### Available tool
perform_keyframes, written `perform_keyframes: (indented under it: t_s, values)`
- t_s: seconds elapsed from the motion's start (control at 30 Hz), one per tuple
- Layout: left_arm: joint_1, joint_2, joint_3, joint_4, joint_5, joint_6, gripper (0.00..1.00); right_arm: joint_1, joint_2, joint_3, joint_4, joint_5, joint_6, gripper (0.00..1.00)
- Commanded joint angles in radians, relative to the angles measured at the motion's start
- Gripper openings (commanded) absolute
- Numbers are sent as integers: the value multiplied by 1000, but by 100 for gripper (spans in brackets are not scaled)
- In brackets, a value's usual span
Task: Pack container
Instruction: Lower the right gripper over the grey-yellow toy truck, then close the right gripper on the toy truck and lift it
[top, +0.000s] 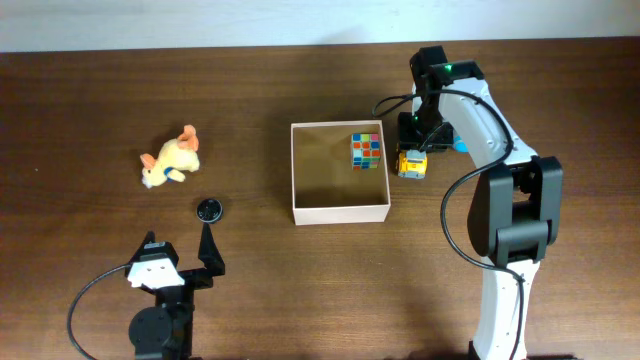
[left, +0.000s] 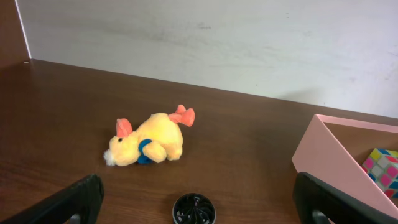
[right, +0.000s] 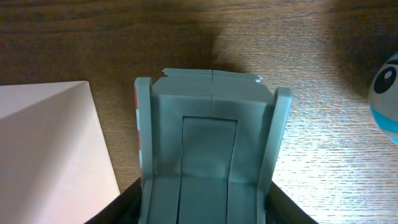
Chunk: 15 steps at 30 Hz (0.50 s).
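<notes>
Right gripper (right: 205, 208), angled down beside square white cardboard container (top: 340, 213), clamps blocky grey plastic toy (right: 211, 124); left gripper (left: 200, 194) gapes wide, empty.

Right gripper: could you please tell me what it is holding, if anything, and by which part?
The right gripper flanks the grey toy at its two side walls; whether it is gripped cannot be told.

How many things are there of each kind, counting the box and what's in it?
Cardboard box: 1
Colour puzzle cube, in the box: 1
Yellow plush animal: 1
Black round disc: 1
Yellow toy beside the box: 1
Blue-and-white round toy: 1
Total: 6
</notes>
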<state>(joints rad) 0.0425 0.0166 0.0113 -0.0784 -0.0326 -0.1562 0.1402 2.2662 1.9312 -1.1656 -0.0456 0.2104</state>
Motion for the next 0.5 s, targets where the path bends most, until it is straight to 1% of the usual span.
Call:
perform_keyframes:
  t_s: [0.0, 0.07, 0.47]
  values:
    - [6, 1, -2, -5, 11, 16, 99, 4, 15, -3, 2, 16, 8, 45]
    - [6, 1, -2, -5, 11, 16, 99, 4, 15, 3, 1, 16, 8, 42]
    - [6, 1, -2, -5, 11, 16, 99, 4, 12, 74, -27, 16, 6, 42]
